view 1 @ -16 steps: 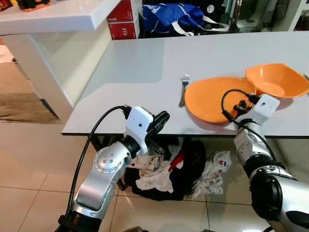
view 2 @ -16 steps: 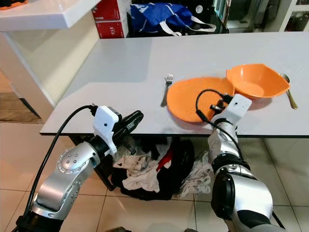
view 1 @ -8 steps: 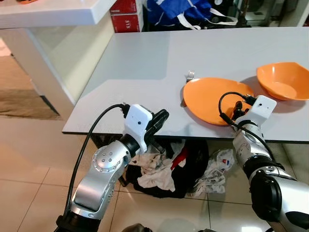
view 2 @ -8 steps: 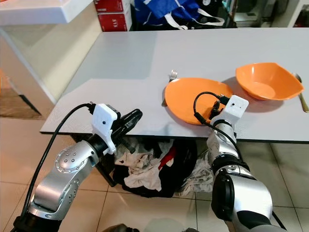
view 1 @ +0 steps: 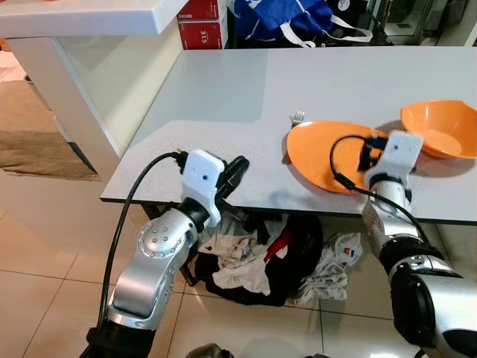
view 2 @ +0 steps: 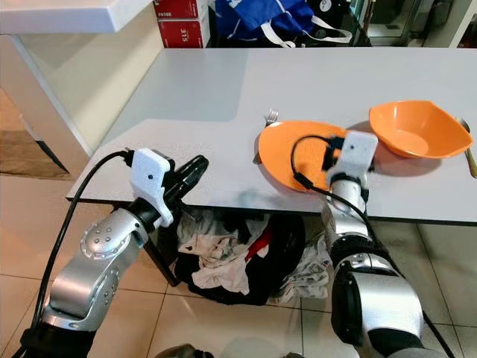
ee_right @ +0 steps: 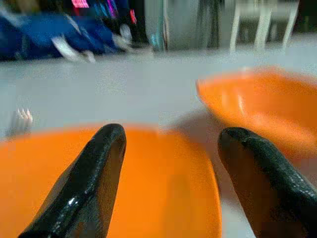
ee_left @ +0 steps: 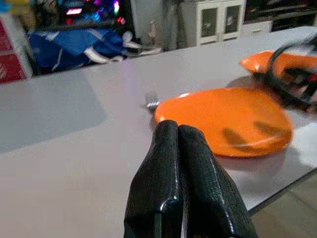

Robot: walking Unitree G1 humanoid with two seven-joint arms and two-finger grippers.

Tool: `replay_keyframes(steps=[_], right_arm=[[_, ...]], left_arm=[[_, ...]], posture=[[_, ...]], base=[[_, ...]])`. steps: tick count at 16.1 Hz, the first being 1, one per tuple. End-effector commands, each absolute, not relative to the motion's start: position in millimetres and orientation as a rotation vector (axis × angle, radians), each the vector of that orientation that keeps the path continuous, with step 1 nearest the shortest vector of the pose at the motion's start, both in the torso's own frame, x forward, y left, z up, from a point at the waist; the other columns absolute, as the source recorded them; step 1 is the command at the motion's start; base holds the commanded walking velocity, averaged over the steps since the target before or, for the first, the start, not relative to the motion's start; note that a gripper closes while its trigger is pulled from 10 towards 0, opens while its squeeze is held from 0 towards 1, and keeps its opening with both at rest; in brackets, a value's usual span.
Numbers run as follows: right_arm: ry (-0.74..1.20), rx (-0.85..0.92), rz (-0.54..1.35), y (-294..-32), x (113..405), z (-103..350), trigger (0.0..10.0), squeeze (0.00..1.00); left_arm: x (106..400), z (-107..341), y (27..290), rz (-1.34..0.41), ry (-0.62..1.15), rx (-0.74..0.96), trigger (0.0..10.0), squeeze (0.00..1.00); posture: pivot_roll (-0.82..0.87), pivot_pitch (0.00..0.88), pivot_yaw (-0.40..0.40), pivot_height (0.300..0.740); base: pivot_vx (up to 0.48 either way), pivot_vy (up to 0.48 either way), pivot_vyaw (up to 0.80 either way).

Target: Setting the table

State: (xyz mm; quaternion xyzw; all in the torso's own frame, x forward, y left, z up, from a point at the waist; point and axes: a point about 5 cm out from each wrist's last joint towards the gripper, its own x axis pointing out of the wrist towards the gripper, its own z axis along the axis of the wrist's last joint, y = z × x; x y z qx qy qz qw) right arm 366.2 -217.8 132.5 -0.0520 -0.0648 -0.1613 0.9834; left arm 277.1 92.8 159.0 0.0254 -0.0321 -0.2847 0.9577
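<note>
An orange plate (view 1: 328, 153) lies near the front edge of the grey table (view 1: 223, 104). To its right sits an orange bowl (view 1: 440, 138), apart from it. A fork (view 2: 272, 116) shows its tines at the plate's far left rim; its handle runs under the plate. A spoon (view 2: 471, 158) lies right of the bowl. My right gripper (ee_right: 171, 136) is open and hovers over the plate's (ee_right: 158, 198) near right part, pointing toward the table's far edge. My left gripper (ee_left: 178, 144) is shut on nothing at the table's front edge (view 1: 235, 168), left of the plate.
A heap of clothes and a black bag (view 1: 253, 257) lie on the tiled floor under the table. A blue bag (view 1: 291, 16) and red boxes (view 1: 203, 30) stand beyond the far edge. A white counter (view 1: 82, 15) juts in at the far left.
The plate has slid left over the fork's handle and away from the bowl, which overlapped its rim before. My right gripper has risen from the plate's near rim to above it. The camera shifted.
</note>
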Motion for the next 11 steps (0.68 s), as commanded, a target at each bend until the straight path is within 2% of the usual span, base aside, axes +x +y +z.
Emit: replay_keyframes(steps=[1, 5, 8, 11], right_arm=[[-0.209, -0.138, -0.281, -207.2, 368.2, 143.7, 10.0, 0.00], [-0.312, -0.124, -0.236, -196.6, 361.7, 155.2, 10.0, 0.00], [-0.334, -0.144, -0.197, -190.9, 342.1, 149.9, 10.0, 0.00], [-0.389, -0.231, -0.119, -185.4, 302.1, 149.3, 10.0, 0.00]], left_arm=[[278.4, 147.8, 96.3, -0.554, -0.010, 0.058, 10.0, 0.00], [284.7, 139.8, 97.9, -0.528, 0.043, 0.001, 10.0, 0.00], [285.1, 139.2, 98.0, -0.510, 0.031, -0.005, 10.0, 0.00], [304.3, 142.7, 103.0, -0.490, 0.020, 0.018, 10.0, 0.00]], posture=[[0.02, 0.002, 0.071, 0.736], [-0.03, 0.000, 0.058, 0.736], [-0.07, 0.000, 0.051, 0.736], [-0.11, 0.000, 0.068, 0.736]], base=[[0.000, 0.000, 0.00], [0.000, 0.000, 0.00], [0.000, 0.000, 0.00], [0.000, 0.000, 0.00]])
